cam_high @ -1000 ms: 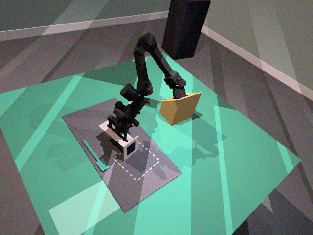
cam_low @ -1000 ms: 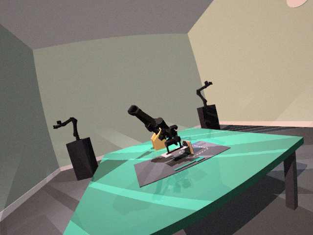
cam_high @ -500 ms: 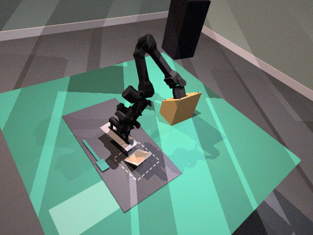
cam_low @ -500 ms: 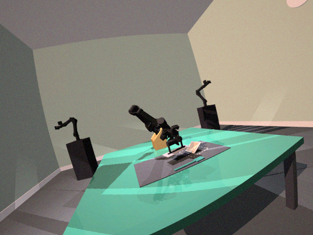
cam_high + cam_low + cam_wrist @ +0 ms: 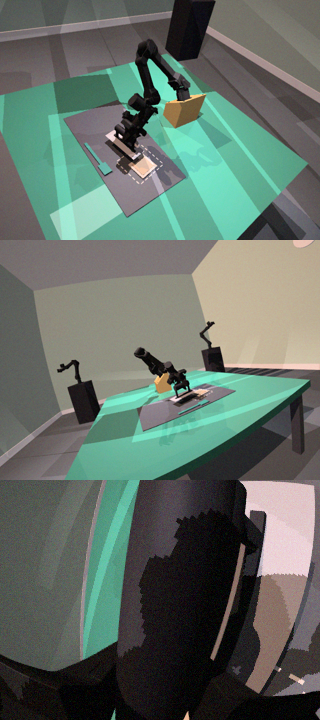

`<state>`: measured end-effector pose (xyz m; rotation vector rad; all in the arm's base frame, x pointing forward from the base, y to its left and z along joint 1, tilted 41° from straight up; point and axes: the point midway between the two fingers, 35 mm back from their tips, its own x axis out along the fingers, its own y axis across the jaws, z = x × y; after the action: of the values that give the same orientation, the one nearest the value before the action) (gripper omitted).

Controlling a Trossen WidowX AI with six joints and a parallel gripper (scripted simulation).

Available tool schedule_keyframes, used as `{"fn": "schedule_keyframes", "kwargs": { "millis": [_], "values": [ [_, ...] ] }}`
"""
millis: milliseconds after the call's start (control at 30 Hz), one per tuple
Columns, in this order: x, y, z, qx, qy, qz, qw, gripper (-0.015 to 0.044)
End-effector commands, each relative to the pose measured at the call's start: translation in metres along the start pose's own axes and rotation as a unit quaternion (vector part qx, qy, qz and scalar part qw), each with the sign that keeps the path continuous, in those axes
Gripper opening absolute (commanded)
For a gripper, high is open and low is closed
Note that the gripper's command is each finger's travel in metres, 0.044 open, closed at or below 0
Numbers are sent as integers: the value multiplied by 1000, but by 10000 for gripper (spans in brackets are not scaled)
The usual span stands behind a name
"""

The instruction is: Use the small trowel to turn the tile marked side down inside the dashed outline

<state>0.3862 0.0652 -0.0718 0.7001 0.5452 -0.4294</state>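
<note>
The pale trowel (image 5: 120,146) (image 5: 174,399) (image 5: 286,530) is held low over the mat (image 5: 126,196) (image 5: 155,415), its blade casting a shadow. My gripper (image 5: 125,142) (image 5: 183,394) is shut on it; the dark fingers hide much of the grip. The tile (image 5: 143,166) (image 5: 202,392) appears to lie flat, with a plain cream-orange face up and no dark mark showing. Its visible corners are inside the dashed outline (image 5: 140,183). The trowel's front end is close to the tile's back-left corner; whether they touch is unclear.
A teal paddle-shaped tool (image 5: 105,168) (image 5: 204,402) lies along the mat's left edge in the top view. The arm stands on an orange-yellow block (image 5: 184,112) (image 5: 163,384) on the green table (image 5: 219,180) (image 5: 116,454). Dark pedestals stand on the floor beyond the table.
</note>
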Motion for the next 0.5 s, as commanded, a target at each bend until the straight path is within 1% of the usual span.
{"fn": "schedule_keyframes", "kwargs": {
  "millis": [0, 167, 467],
  "values": [
    [3, -2, -6, 1, 0, 5, 1000, 0],
    [5, -3, -6, 1, 0, 5, 1000, 0],
    [-3, 14, 22, 1, 0, 5, 1000, 0]
  ]
}}
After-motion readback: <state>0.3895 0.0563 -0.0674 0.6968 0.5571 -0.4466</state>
